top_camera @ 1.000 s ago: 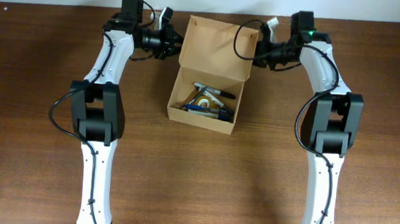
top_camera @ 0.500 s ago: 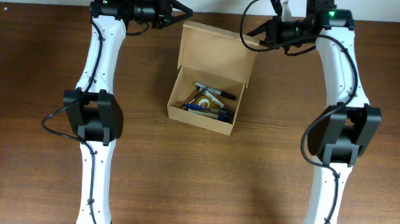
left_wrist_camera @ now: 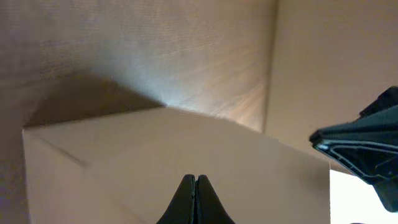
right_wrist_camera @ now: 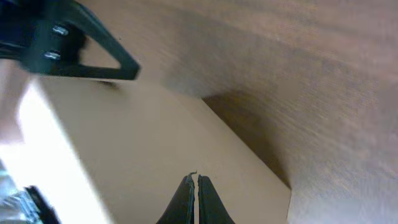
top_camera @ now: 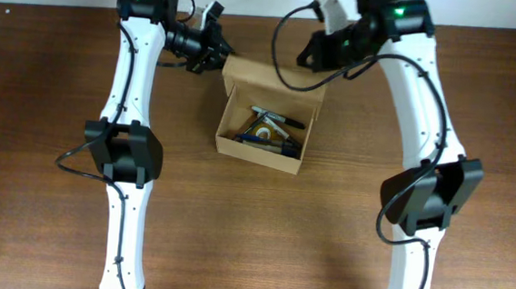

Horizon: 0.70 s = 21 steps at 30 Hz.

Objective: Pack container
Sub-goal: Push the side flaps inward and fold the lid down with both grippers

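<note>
Container (top_camera: 257,154) stood open, pens (top_camera: 274,116) inside, left gripper (top_camera: 222,56) and right gripper (top_camera: 306,57) pinched fully closed, empty-fingered, at its raised lid (top_camera: 276,76).

**A:** overhead cam any good?

**B:** yeah, bright and even, pretty sharp, only faint soft shadows on the table (top_camera: 39,147).

**A:** and the wrist cams?

**B:** mushy. Wood grain's smeared, there's a dark shadow beside the container (right_wrist_camera: 155,143), and blown-out white at the frame edges. My left view has a glare patch too.
</note>
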Tool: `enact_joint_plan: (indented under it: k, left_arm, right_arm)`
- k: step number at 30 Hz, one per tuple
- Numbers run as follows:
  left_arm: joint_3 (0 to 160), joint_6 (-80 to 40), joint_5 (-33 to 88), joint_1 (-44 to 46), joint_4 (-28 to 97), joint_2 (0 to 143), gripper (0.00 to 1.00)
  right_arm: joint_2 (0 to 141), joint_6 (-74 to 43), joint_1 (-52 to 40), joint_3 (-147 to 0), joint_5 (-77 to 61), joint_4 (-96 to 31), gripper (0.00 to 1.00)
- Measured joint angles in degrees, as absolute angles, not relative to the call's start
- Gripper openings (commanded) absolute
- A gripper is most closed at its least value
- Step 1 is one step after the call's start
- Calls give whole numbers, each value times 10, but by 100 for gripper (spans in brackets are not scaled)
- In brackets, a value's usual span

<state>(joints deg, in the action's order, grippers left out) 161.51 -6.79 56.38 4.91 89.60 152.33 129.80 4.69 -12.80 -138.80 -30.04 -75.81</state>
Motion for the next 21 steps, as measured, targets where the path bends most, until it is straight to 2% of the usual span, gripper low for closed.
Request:
enact_joint_plan:
  k: [4,12,21]
  left_arm:
    - [1663,-34,521,58,961,1523,1]
    - [1685,-26,399,76,965,1481,1]
    - [1685,-36,185,116,965,1297,2]
  right_arm:
    - [1294,48,-157,-1388,-230,-787,4]
    - [1232,45,-222,-1388,-89,-816,4]
    - [1110,31,-249,-1388,25,-840,4]
